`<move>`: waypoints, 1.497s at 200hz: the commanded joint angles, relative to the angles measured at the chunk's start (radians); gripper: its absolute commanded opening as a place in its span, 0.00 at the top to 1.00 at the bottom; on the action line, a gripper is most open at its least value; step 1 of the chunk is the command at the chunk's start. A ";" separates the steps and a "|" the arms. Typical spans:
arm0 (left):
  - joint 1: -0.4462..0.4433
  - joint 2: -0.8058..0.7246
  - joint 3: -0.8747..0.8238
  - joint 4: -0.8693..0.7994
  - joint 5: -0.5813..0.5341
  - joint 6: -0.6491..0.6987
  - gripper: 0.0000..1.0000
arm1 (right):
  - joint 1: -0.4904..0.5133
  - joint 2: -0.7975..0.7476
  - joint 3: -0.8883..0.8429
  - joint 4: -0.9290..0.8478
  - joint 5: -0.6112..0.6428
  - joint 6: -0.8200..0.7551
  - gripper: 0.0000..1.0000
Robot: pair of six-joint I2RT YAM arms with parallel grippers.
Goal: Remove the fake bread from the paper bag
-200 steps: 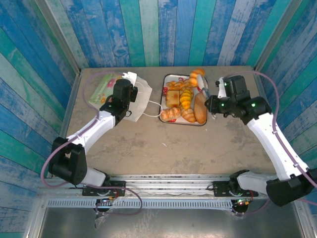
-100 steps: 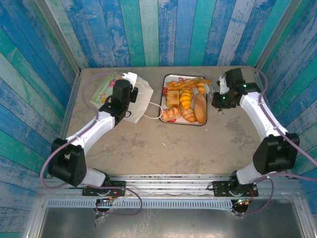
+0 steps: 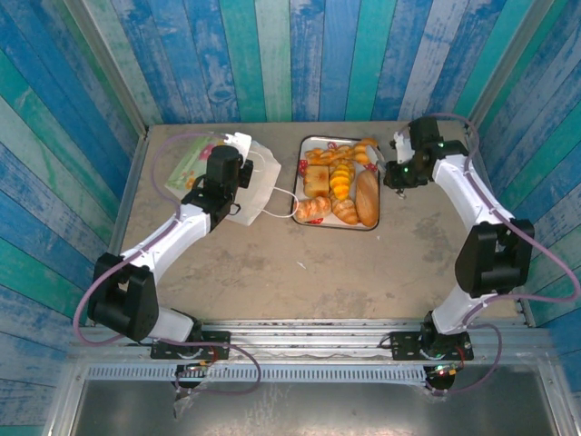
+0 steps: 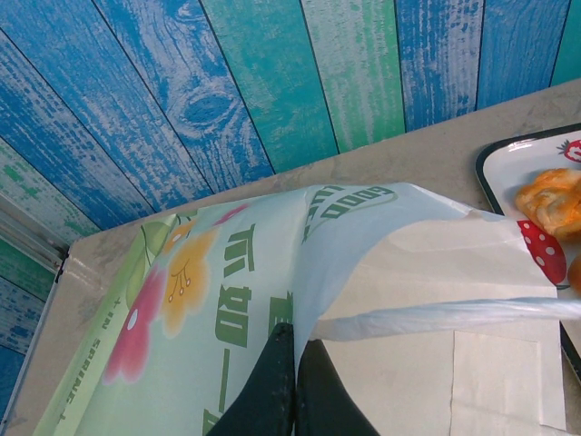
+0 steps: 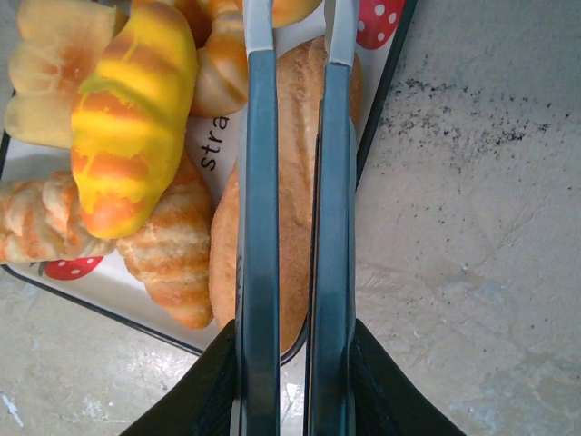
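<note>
**Top external view.** My left gripper pinches the top edge of the white paper bag, which stands on the table at the left. One cord handle trails toward the tray. A green floral print covers the bag's left side. The fake bread is piled on the tray – outside the bag. My right gripper is at the tray's right edge, next to the oval loaf.

**Left wrist view.** The left gripper is pressed fully closed, and the bag's thin wall runs into the seam between its fingers, so it is pinching the paper bag. Green lettering marks the bag. The floral print is part of it. The tray rim and one golden pastry sit at the right.

**Right wrist view.** The right gripper is almost closed – a thin slit remains and a pair of tongs is held in it. The tongs hang over the oval loaf. A yellow-orange twisted roll and a croissant lie left of the loaf, inside the tray rim.
</note>
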 commanded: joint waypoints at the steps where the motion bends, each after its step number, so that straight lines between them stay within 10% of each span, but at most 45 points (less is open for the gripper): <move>1: 0.000 -0.064 -0.005 0.000 0.004 -0.011 1.00 | -0.011 0.024 0.042 0.014 0.005 -0.031 0.91; 299: 0.000 -0.066 -0.012 -0.004 0.022 0.001 1.00 | -0.024 0.077 0.049 0.019 -0.030 0.032 0.59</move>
